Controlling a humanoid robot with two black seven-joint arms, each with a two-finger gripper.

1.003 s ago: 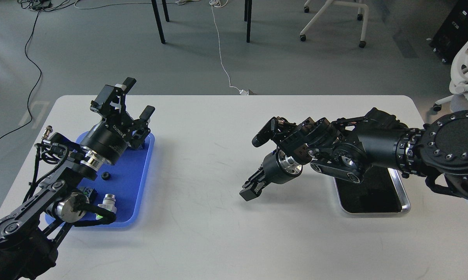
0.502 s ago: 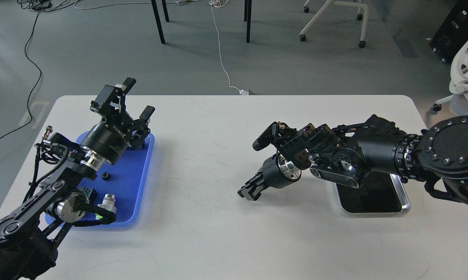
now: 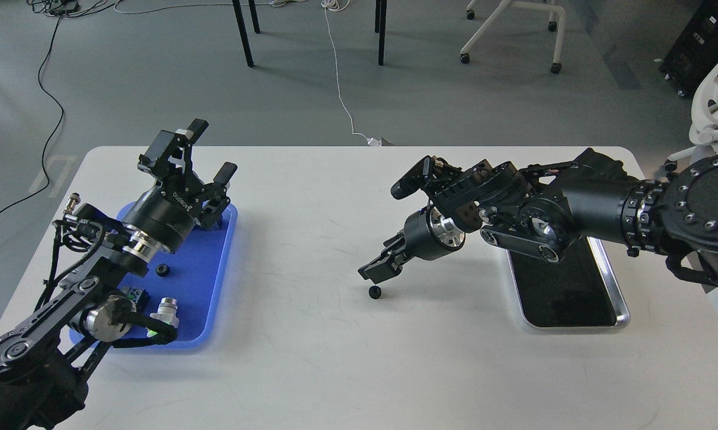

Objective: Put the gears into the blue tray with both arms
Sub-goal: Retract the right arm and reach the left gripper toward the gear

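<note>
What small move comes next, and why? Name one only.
Probably the left gripper, which is open above the blue tray, should reach toward the table's middle for the gear. That gear lies bare on the white table just below the right gripper, outside the tray; another gear already sits inside. Whether the right gripper is open I cannot tell.

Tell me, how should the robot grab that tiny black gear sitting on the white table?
Probably from straight above, pinching the toothed rim on two opposite sides. The gear seems to lie flat on the table, too low for a sideways grab, and the right gripper hangs just over it.
</note>
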